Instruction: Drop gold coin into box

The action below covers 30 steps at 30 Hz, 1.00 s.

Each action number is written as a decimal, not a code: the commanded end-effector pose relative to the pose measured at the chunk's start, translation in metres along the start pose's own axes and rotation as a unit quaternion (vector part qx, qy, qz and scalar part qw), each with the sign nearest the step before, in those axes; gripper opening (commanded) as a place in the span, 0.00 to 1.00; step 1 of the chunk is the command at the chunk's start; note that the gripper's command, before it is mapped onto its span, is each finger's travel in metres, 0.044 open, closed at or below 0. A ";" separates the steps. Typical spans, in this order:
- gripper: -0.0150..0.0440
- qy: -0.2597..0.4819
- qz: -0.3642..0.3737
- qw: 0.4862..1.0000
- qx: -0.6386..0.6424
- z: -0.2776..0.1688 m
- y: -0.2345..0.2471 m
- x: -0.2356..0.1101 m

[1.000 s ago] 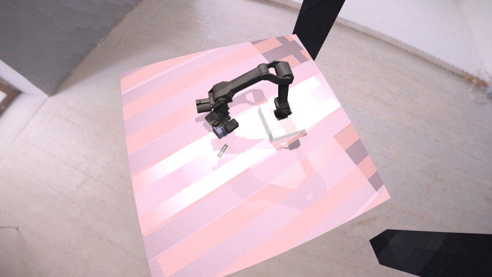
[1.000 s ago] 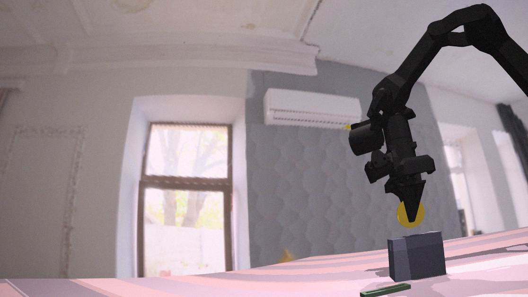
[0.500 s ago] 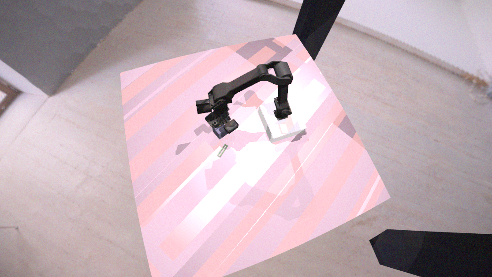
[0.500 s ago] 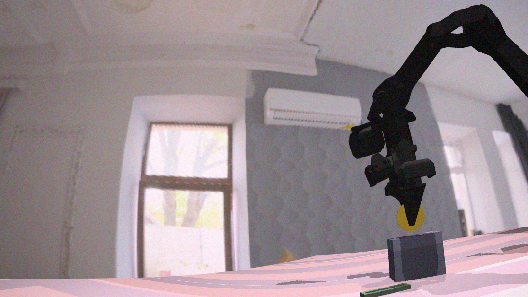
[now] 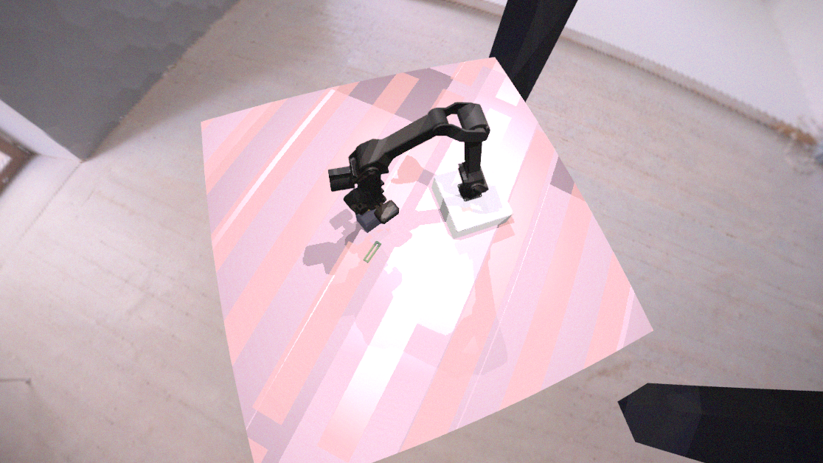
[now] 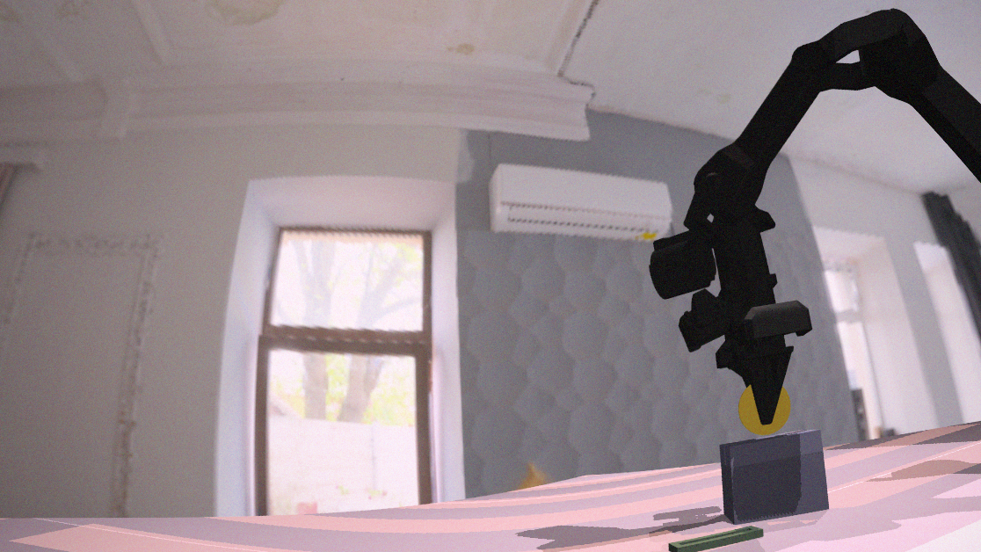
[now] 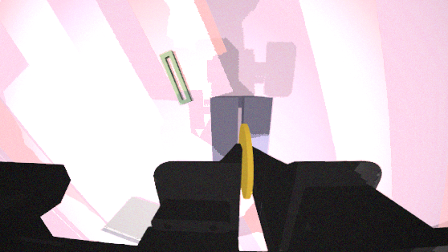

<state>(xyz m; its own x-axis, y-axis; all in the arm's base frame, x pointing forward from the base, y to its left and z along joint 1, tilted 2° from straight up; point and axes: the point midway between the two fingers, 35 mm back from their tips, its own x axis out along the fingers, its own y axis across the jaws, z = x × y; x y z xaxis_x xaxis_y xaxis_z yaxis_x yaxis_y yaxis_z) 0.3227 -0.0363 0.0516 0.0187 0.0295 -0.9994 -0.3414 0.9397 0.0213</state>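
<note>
The jaws are pinched tight on the gold coin (image 6: 749, 411), holding it on its edge. The grey box (image 6: 773, 475) sits right under the jaws, its slot (image 7: 239, 116) lined up with the coin. The green holder (image 6: 715, 539) lies on the desk (image 5: 403, 357) near the box.

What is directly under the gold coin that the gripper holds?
The grey box stands under the coin, which the gripper pinches edge-down. In the wrist view the coin lines up with the lid's slot. The inside of the box is hidden.
</note>
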 end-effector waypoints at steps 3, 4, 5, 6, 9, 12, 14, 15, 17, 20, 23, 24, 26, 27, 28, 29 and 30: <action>0.34 0.000 0.000 1.000 0.000 0.000 0.000 0.000; 0.39 0.000 0.000 1.000 0.000 0.000 0.000 0.000; 0.43 0.000 0.000 1.000 0.000 0.000 0.000 0.000; 0.48 0.000 0.000 1.000 0.000 0.000 0.000 0.000; 0.53 0.000 0.000 1.000 0.000 0.000 0.000 0.000; 0.53 0.000 0.000 1.000 0.000 0.000 0.000 0.000; 0.53 0.000 0.000 1.000 0.000 0.000 0.000 0.000; 0.53 0.000 0.000 1.000 0.000 0.000 0.000 0.000; 0.57 0.000 0.000 1.000 0.000 0.000 0.000 0.000; 0.70 0.000 0.000 1.000 0.000 0.000 0.000 -0.011; 0.84 0.000 0.000 1.000 0.000 0.000 0.000 -0.017; 0.88 0.000 0.000 1.000 0.000 0.000 0.000 -0.017; 0.97 0.001 0.001 1.000 0.000 0.000 0.000 -0.027; 1.00 0.001 0.001 1.000 0.000 -0.001 0.001 -0.040; 1.00 0.002 0.001 1.000 0.001 -0.002 0.001 -0.052; 1.00 0.002 0.002 1.000 0.001 -0.003 0.002 -0.060; 1.00 0.002 0.002 1.000 0.001 -0.004 0.002 -0.062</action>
<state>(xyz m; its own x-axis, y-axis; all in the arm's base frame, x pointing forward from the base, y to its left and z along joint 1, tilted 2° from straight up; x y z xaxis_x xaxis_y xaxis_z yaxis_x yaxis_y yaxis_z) 0.3176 -0.0369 0.0928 -0.0023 0.0329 -0.9995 -0.3369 0.9410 0.0318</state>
